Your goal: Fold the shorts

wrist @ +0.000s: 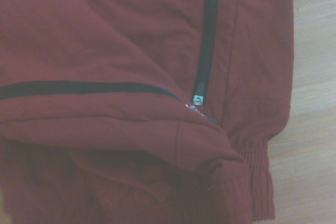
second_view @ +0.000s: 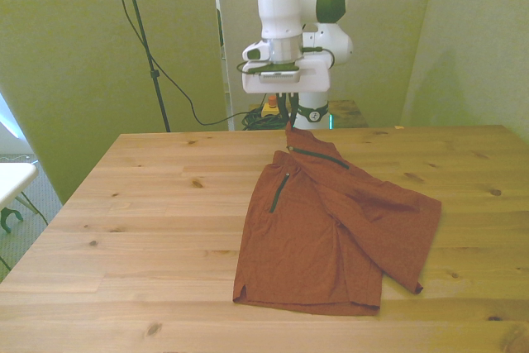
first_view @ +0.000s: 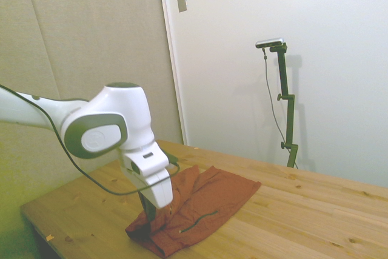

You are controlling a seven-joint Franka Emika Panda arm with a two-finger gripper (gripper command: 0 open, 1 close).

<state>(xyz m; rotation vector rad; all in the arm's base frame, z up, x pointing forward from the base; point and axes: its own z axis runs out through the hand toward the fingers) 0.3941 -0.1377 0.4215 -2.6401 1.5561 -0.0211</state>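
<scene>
Front view: fingers (second_view: 288, 124) pinch shorts (second_view: 331, 233) waistband.

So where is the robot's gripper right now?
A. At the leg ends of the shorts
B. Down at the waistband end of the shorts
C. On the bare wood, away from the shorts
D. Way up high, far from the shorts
B: in the side view the gripper reaches down to the shorts at the bunched waistband end, on the table.

Claw (first_view: 148, 218) fingertips hidden against the shorts (first_view: 200, 207) in side view, finger state indeterminate, waistband end masked by arm, shorts cropped by wrist view edges
</scene>
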